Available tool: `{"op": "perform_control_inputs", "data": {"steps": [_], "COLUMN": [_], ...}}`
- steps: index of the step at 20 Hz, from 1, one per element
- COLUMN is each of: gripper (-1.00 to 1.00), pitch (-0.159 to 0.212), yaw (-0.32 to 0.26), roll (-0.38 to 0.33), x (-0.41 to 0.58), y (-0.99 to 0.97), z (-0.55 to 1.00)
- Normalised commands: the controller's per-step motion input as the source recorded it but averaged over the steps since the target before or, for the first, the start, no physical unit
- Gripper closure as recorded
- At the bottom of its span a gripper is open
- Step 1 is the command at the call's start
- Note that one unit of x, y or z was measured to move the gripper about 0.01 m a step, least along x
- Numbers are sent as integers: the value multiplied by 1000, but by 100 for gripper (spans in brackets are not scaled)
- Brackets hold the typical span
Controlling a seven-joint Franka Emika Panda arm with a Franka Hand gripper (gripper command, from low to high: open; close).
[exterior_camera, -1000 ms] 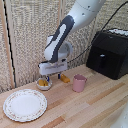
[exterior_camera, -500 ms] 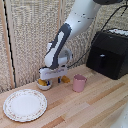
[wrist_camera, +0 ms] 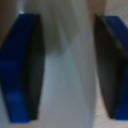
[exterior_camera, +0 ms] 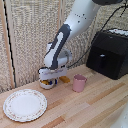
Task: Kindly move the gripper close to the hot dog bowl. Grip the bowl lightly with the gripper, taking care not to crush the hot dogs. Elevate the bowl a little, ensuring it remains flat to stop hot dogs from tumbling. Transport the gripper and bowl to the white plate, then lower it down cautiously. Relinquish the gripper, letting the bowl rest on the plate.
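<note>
**Gripper lowered at the hot dog bowl near the back of the table**

Light wooden boards make up the table (exterior_camera: 95, 107), which is backed by a pale woven screen (exterior_camera: 30, 35). At the rear of this surface, toward the exterior view's left of centre, the hot dog bowl (exterior_camera: 48, 84) is seen, with the hot dogs (exterior_camera: 46, 81) showing as a small orange-yellow patch inside it. The gripper (exterior_camera: 49, 78) is held directly over the bowl, under the white wrist of the arm (exterior_camera: 67, 32), and the bowl's upper part is largely covered by it.

In the wrist view, two blue-edged fingers (wrist_camera: 22, 65) are seen standing apart with a blurred white shape between them; the pads are not visibly pressed against it, so whether anything is held cannot be told.

A loose orange piece (exterior_camera: 64, 79) lies just beside the bowl on the exterior view's right, and a pink cup (exterior_camera: 79, 83) stands a little further that way. A black appliance (exterior_camera: 109, 52) occupies the back corner on the exterior view's right, well apart from the bowl.

The white plate (exterior_camera: 25, 105) lies near the front edge on the exterior view's left, apart from the bowl. Bare wood is seen between bowl and plate, and a wide stretch of bare table is seen in front of the cup.
</note>
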Motion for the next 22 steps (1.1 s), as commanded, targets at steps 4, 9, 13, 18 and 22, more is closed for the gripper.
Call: {"op": "perform_control_inputs", "data": {"steps": [4,9,13,18,22], "gripper": [100,100,100,100,100], "pitch": [-52,-11,0,5,32], "yaw": [0,7,30,60,87], "roll": [0,11,35,39,18], "x": [0,0,42,80,0], "y": [0,-38,-43,106,534], "z": [151,780,1000,1000,781]}}
